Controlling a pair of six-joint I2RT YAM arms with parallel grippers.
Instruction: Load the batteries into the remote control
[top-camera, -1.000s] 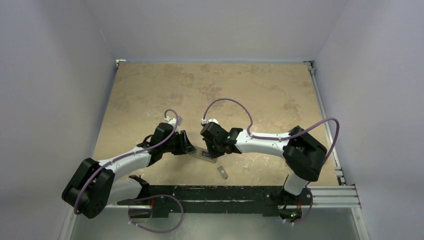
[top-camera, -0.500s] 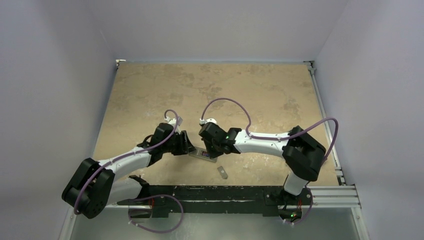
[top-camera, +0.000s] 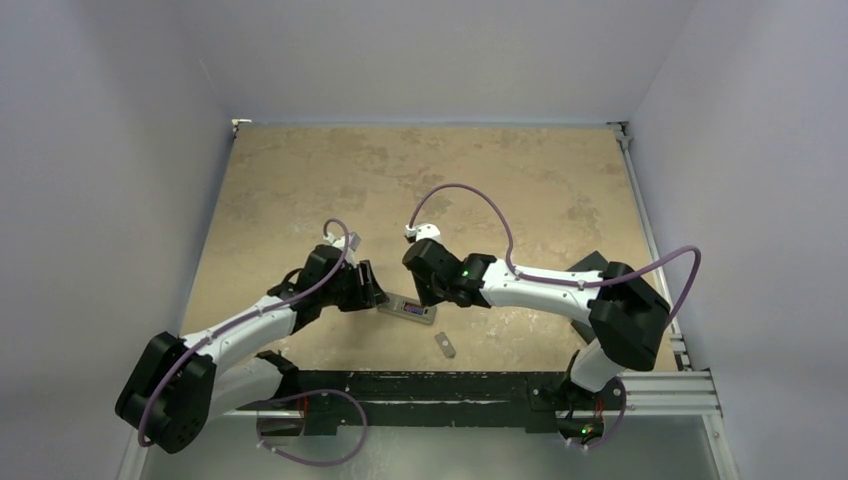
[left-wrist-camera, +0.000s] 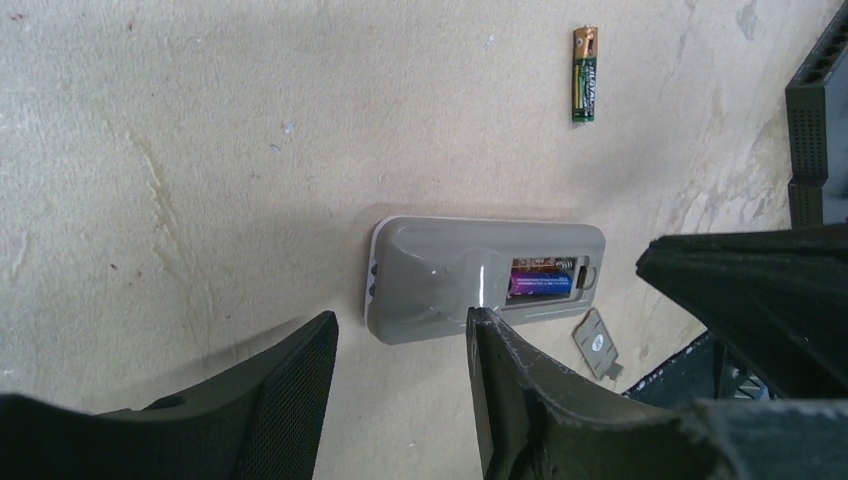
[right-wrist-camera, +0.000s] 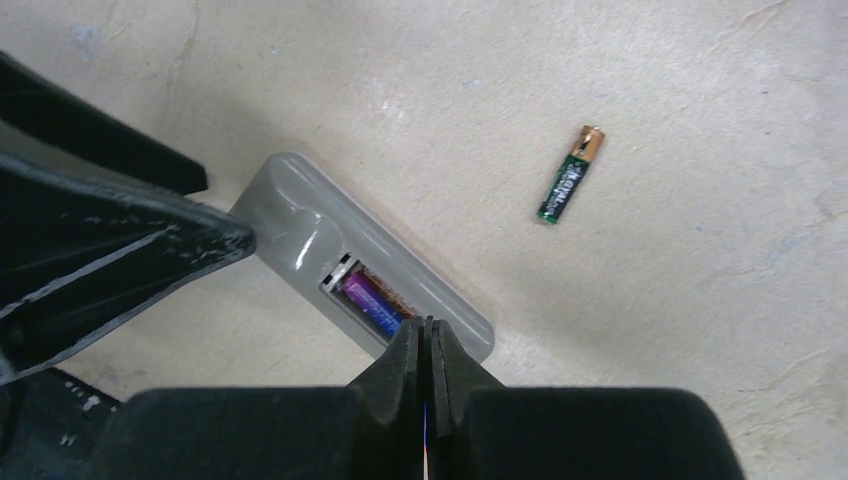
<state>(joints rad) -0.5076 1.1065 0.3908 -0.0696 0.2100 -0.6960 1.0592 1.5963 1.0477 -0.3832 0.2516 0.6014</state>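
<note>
Black right gripper (right-wrist-camera: 428, 345), tips pressed together, hovers at the recess of the remote control (right-wrist-camera: 300, 215), purple battery (right-wrist-camera: 368, 300) seated; left gripper (left-wrist-camera: 400, 318) spread about its other end. Beyond, rightward on the counter (right-wrist-camera: 700, 100), the dark battery (right-wrist-camera: 567, 187) lies slanted, brassy end away, likely nearer the right arm.

Soft, even light from above; the table (top-camera: 420, 170) shows only faint shadows beneath the arms (top-camera: 250, 320). Both wrist views are sharp on the table; the near jaws look dark and blurred; mild sheen on the remote control (left-wrist-camera: 440, 275).
</note>
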